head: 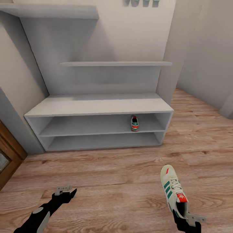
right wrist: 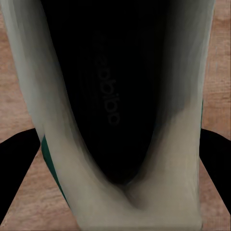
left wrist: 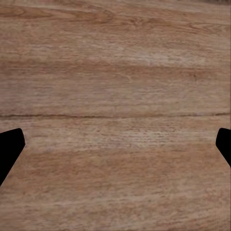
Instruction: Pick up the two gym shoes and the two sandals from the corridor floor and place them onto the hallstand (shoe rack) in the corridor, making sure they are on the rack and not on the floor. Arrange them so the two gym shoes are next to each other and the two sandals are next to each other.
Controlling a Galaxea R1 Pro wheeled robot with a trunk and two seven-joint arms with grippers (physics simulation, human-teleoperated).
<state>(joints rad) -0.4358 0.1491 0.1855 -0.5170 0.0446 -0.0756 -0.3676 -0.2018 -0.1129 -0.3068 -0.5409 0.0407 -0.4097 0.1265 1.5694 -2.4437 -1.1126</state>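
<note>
A: Where do your two pincers stand?

B: Your right pincer (head: 185, 217) is clamped on the heel of a gym shoe (head: 174, 189), low at the right of the head view. The shoe points toward the hallstand (head: 97, 105) with its toe away from you, and it shows against the corridor floor (head: 113, 174). In the right wrist view you look straight into that sneaker's dark opening (right wrist: 115, 96), with the black fingers (right wrist: 19, 163) on either side of its heel.

A: And the left one?

B: Your left pincer (head: 66, 191) hangs spread and holds nothing, well apart from the shoe. The left wrist view has the two fingertips (left wrist: 9, 147) at opposite edges, with bare wood planks (left wrist: 115, 106) between them.

A: Where is the other sneaker?

B: The second gym shoe (head: 134, 123) already sits on the upper open shelf of the hallstand, toward its right end, heel facing you. The lower shelf row lies under it, and the flat top of the unit above it.

A: Anything else near?

B: A brown wooden door edge (head: 8, 155) stands at the left, beside the hallstand.
</note>
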